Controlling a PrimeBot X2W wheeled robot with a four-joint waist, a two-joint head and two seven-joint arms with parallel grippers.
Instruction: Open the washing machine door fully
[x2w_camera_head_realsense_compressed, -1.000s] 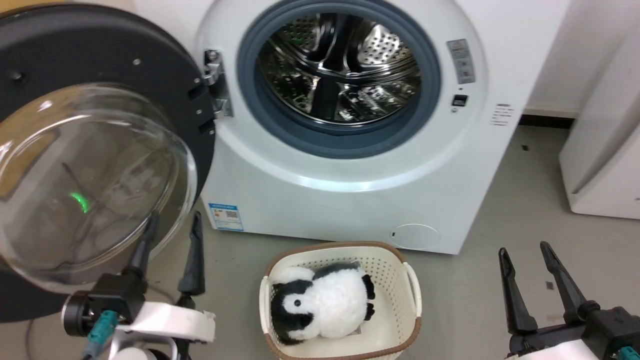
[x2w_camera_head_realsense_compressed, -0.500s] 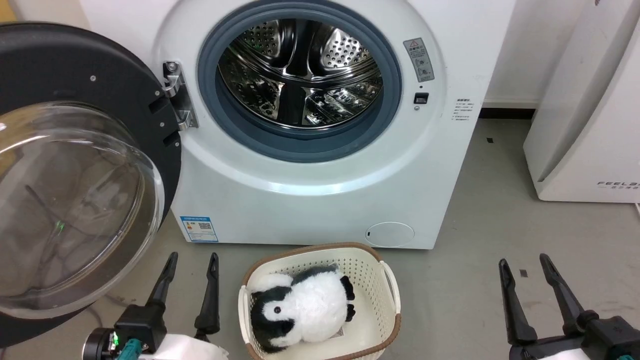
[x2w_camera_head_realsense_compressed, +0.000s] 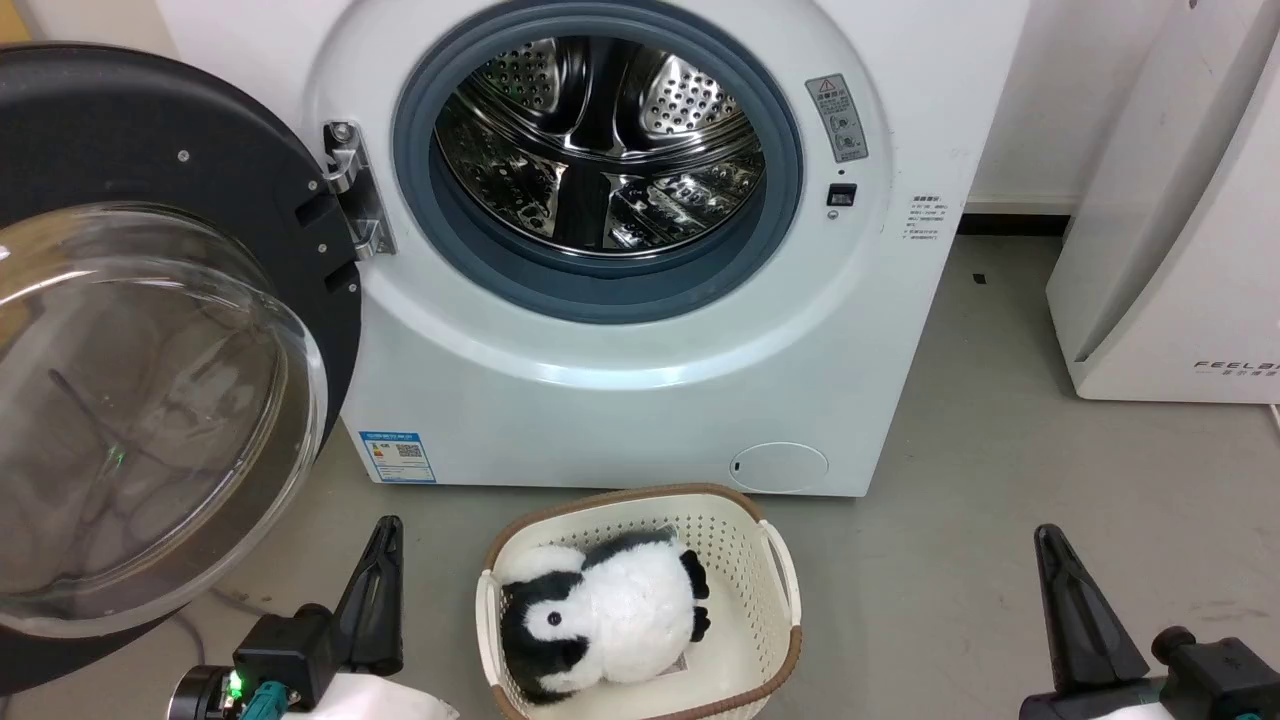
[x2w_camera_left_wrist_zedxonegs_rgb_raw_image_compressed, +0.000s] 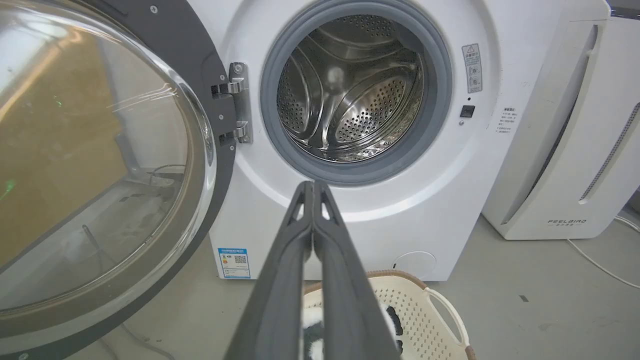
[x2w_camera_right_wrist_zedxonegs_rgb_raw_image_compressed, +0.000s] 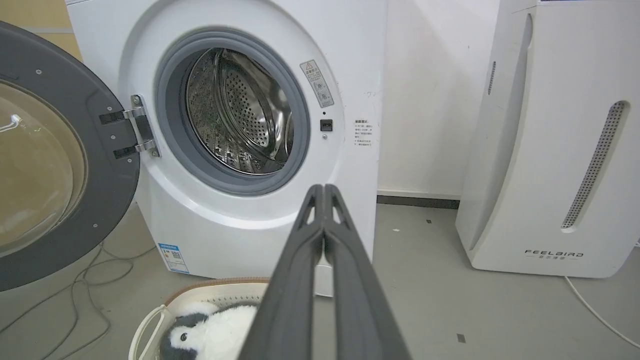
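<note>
Closest to the robot, both pincers sit low over the floor. The left pincer has its two dark fingers pressed together with nothing between them. Same deal with the right pincer: fingers together, empty, and well apart from everything else.

Between them there's a cream basket with a brown rim, and a black-and-white penguin plush lying inside it. The basket sits on the floor just in front of the washing machine.

Low on the machine's front you can see a blue label toward the left and a round filter cap toward the right. A few loose cables trail over the floor under the door.

The washing machine door is swung way out to the left of the machine, matte black inner side facing the robot, with the clear glass bowl bulging toward the camera. It hangs off the metal hinge at the left of the opening. Neither pincer touches it.

Behind that, the grey gasket rings the mouth and the steel drum is fully exposed. Off to the right, near the wall, stands a white FEELBIRD appliance.
</note>
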